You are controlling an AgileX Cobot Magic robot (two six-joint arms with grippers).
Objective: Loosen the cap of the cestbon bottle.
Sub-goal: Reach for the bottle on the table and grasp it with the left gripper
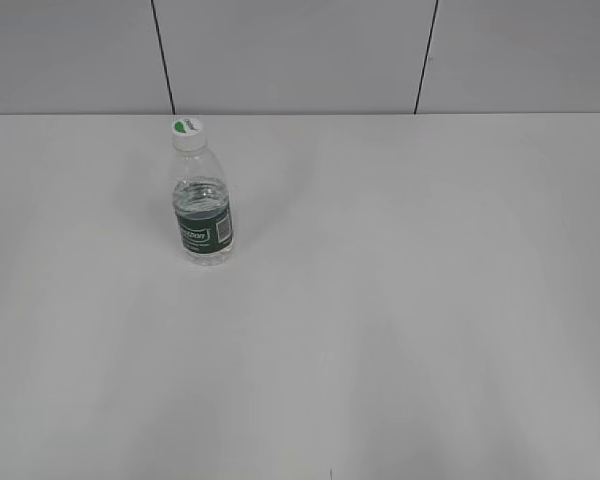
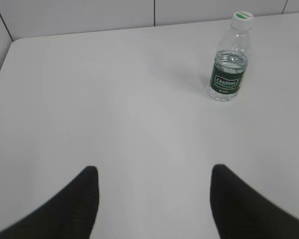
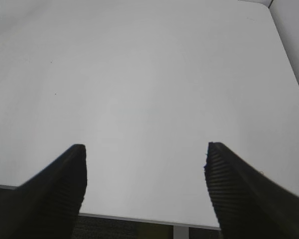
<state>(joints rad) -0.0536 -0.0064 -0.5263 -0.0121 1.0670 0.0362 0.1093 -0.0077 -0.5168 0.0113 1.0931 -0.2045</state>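
Bottle approach not yet begun. The cestbon bottle (image 1: 202,205) stands upright, left of centre and toward the far side of the table (image 1: 430,300), its cap (image 1: 187,128) on. Left gripper (image 2: 154,191): jaws apart, empty, held back and well short of the bottle, which sits ahead to its right. Right gripper (image 3: 145,172): jaws wide, empty, over bare table near the front edge. Next, probably: one gripper steadies the body, the other closes on the cap.

left claw (image 2: 154,172) agape, cestbon bottle (image 2: 228,69) upright — far
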